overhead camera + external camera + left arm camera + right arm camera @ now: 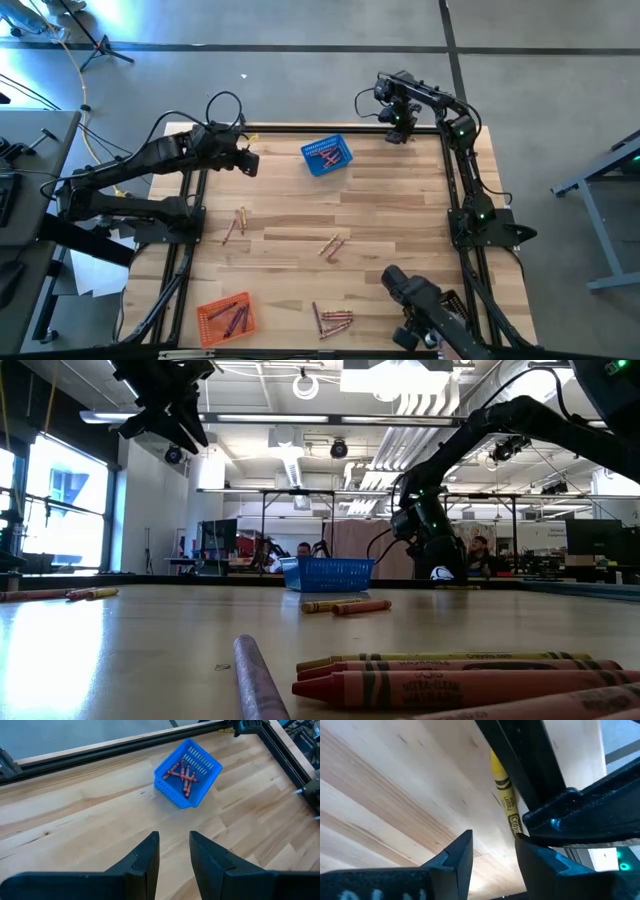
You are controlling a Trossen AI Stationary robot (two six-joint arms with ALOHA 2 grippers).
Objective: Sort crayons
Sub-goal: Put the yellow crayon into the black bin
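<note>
My right gripper [492, 851] hangs open at the table's far right corner [398, 132], pointing steeply down. Beyond its fingertips a yellow crayon [503, 795] lies flat on the wood along the black frame rail [520, 765]; the crayon's end disappears behind one finger [540, 857]. My left gripper [174, 845] is open and holds nothing, raised above the far left of the table [245, 160]. It looks toward the blue basket [187, 772], which holds several red crayons. Loose crayons lie at left [235, 225], middle [332, 246] and near edge [332, 320]. My right gripper stands with one finger [540, 857] over the yellow crayon's end [514, 826]. That finger hides the spot, so I cannot tell whether it touches the crayon. The crayon lies flat on the table.
An orange basket [225, 316] with purple crayons sits at the near left corner. A dark device [420, 305] juts in at the near right edge. Black frame rails run along the table's left, far and right sides. Bare wood lies between the crayon groups.
</note>
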